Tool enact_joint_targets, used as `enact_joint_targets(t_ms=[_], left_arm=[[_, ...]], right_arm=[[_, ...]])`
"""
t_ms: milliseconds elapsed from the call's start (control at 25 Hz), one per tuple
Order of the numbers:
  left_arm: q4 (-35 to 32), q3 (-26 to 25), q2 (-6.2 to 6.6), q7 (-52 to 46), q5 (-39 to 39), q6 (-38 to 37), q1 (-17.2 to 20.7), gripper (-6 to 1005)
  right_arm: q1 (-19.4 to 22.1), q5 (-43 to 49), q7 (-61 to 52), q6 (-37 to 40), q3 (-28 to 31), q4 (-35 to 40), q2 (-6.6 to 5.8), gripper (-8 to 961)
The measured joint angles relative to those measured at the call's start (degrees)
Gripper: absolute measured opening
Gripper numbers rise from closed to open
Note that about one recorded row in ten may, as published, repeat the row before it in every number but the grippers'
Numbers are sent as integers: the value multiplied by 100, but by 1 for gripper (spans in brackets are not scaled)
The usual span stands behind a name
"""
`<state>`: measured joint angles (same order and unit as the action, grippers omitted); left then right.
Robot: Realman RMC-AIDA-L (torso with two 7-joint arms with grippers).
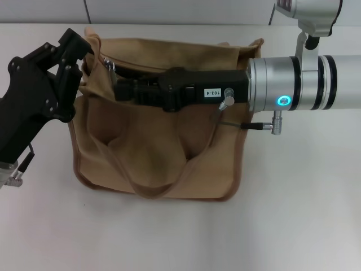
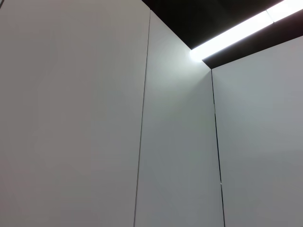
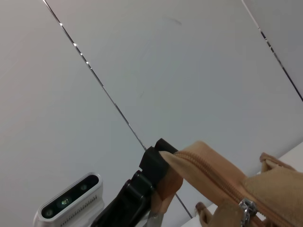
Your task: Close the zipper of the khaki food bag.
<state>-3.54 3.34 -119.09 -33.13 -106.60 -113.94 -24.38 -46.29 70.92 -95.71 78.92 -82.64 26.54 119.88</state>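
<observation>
One boxy khaki canvas food bag [image 1: 158,152] with brown-trimmed edges is recorded standing on a plain white bench [image 1: 293,220], its front face toward the head camera. One looped fabric handle is counted: it hangs in a curve down the front panel. The bag's top opening is mostly covered by the right arm in the head view, so the extent of closure cannot be read there.

One tan-taped zipper with fine teeth [image 3: 215,177] is seen in the right wrist view, running along the raised top edge of the bag; its small silver metal slider and pull tab [image 3: 245,210] are cut off at the picture's lower border. How much of the zipper past the slider is shut is hidden.

One left tool [image 1: 76,62], black and angular, is placed at the bag's upper left corner. In the right wrist view its fingers [image 3: 154,163] are seen pinched on the cloth end of the zipper tape.

One right tool [image 1: 121,90], black, on a silver cylindrical arm with a lit blue ring, is stretched across the bag's top toward the left corner. Its fingertips are obscured; spread or pressed together cannot be told.

The left wrist view is filled by grey wall panels and one bright ceiling strip light [image 2: 241,30] only.
</observation>
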Motion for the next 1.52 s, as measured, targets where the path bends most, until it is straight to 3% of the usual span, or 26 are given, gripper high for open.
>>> enact_joint_targets(t_ms=[120,560,760,960,1080,1320,1520], left_arm=[[13,1,0,0,0,-5,8,69],[56,7,0,0,0,-34,16,69],[55,-4,0,0,0,-51,19,69],[55,-3,0,-3,-1,-58,-8,69],[66,-25,-5,-43,-1,-62,-62,69],[149,-159,-8,-97,20,-65,-186,70],[210,-175,-9,-176,132,-65,-251,70]], right_arm=[[0,0,-7,-13,21,0,0,204],[72,-10,43,94,28,-10,0,19],[458,-381,686,426,98,53,0,32],[685,-454,891,338,107,143,-31,183],[666,-425,891,296,86,140,-52,414],[582,-342,861,182,81,151,-59,545],[473,-311,706,88,74,178,-68,542]])
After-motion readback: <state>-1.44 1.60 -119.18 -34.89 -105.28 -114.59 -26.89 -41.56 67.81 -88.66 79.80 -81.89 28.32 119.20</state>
